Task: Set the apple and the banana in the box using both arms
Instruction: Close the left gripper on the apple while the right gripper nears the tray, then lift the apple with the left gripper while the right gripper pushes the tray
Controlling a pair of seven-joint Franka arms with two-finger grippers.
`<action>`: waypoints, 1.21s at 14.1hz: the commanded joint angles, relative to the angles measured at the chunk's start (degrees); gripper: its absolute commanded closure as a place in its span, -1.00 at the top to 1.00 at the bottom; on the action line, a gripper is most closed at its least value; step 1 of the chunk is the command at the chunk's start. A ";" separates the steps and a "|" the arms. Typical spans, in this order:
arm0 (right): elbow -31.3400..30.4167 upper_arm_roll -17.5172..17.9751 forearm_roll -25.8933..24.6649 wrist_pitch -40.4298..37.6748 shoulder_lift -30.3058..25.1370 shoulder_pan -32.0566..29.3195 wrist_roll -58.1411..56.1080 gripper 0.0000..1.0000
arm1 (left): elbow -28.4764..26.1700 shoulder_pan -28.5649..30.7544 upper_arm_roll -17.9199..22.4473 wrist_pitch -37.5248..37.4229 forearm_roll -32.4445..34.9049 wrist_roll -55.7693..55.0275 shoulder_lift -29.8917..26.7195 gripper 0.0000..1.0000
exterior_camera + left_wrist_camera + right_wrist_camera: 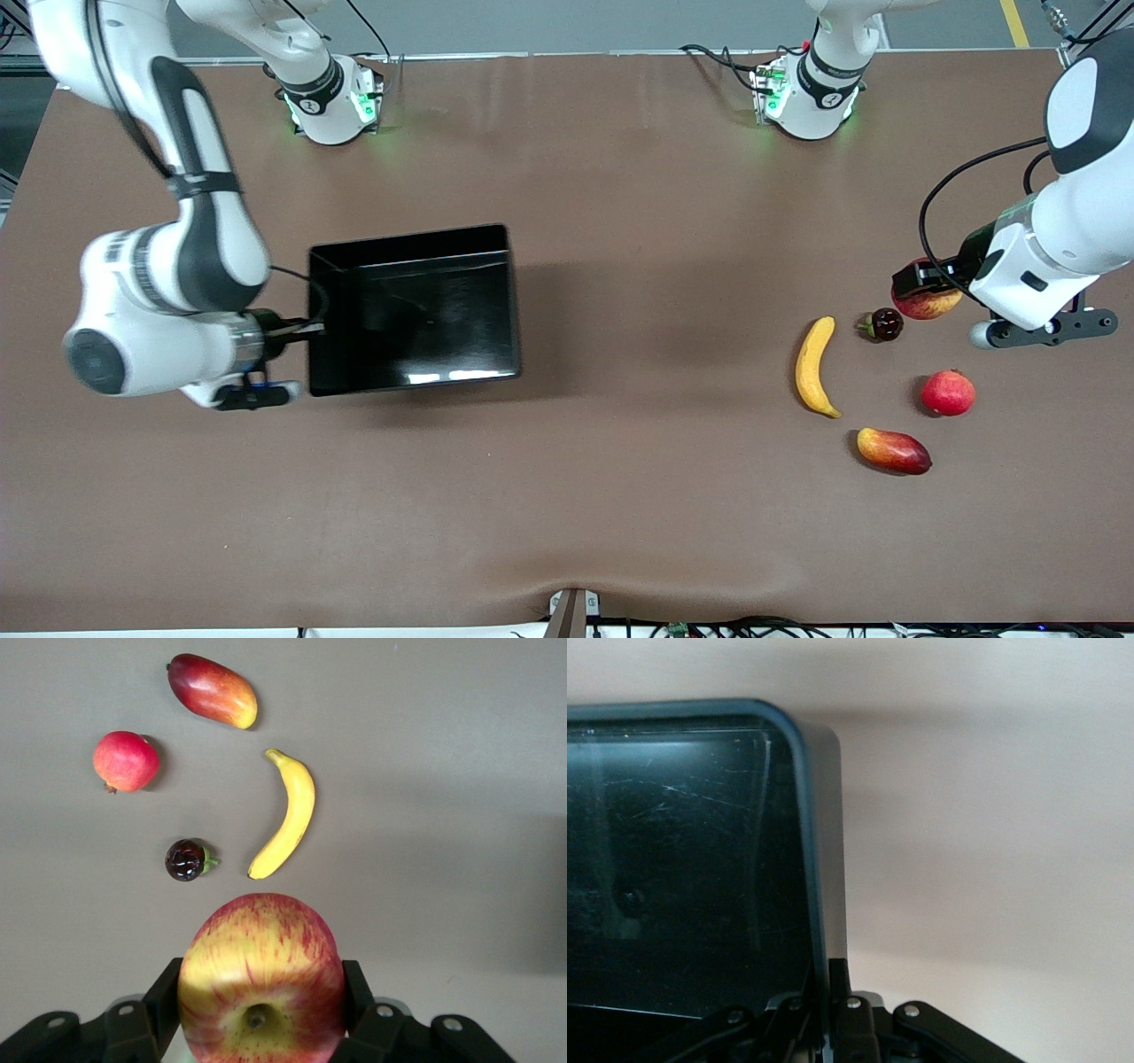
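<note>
left gripper (261, 1028): grasping apple (261, 983), high above table
right gripper (833, 1028): clenched on box (824, 859) wall

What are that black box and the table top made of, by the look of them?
Box: likely hard plastic, glossy black; it mirrors the lights and shows fine scratches in the right wrist view. Table: apparently covered with a matte brown sheet, perhaps cloth or vinyl; it ripples near the front edge.
</note>
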 commanded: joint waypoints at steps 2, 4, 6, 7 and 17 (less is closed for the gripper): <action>-1.21 -0.69 2.36 8.87 1.34 10.88 10.03 -1.00 | 0.32 0.29 -0.66 -1.02 0.60 -1.51 0.26 -1.00; -1.38 -0.69 2.36 13.45 3.62 15.90 16.45 -1.00 | 0.32 0.20 -0.66 -0.67 0.51 -1.86 0.44 -1.00; -1.91 -0.69 2.36 18.80 6.25 20.56 21.64 -1.00 | 0.32 0.11 -0.66 -0.58 0.42 -1.87 0.44 -1.00; -1.91 -0.69 2.45 21.61 7.75 22.15 24.54 -1.00 | 0.32 0.11 -0.66 -0.58 0.42 -1.87 0.44 -1.00; 0.45 -0.78 2.54 22.62 9.43 23.05 36.70 1.00 | 0.14 -0.68 -1.63 -0.84 0.60 -4.94 -0.26 -1.00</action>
